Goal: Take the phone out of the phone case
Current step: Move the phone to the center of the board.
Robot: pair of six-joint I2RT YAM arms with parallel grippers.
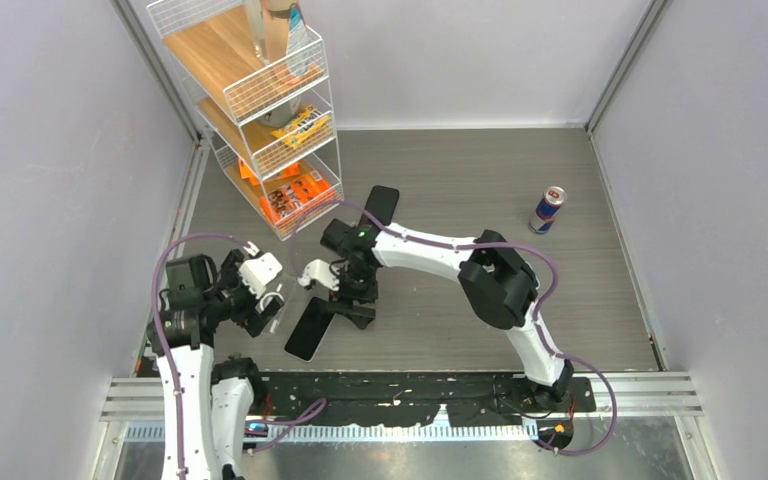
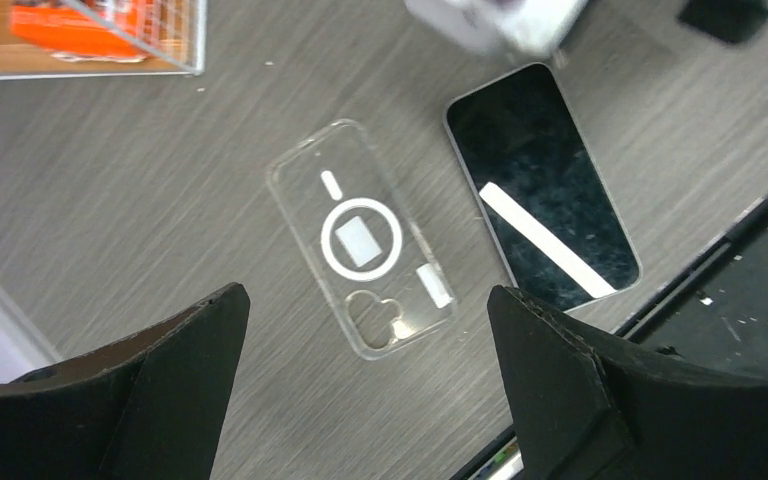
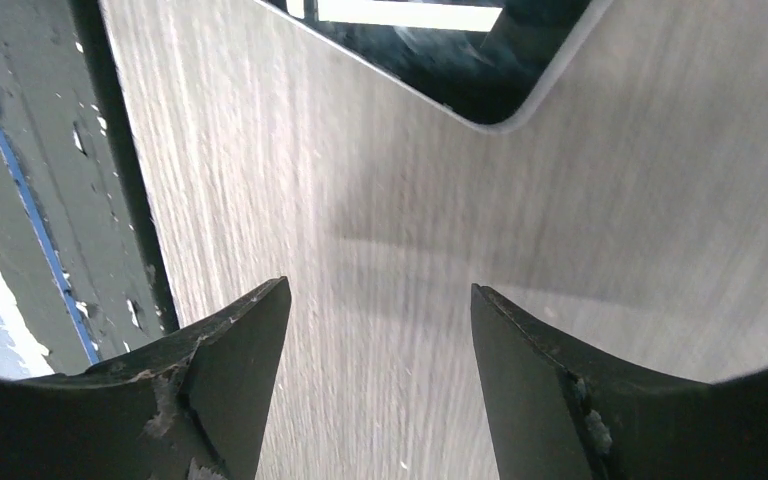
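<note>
Black-fingered left gripper (image 2: 368,305) spread wide, holding nothing, above the clear phone case (image 2: 362,240) flat on the grey worktop (image 2: 140,180). Just right, out of the case: phone (image 2: 540,185), screen up. Farther right, right gripper (image 3: 378,290) parted, empty, low beside the phone's corner.

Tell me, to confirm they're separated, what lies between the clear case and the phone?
Only bare table; clear case and phone lie apart, in the left wrist view.
</note>
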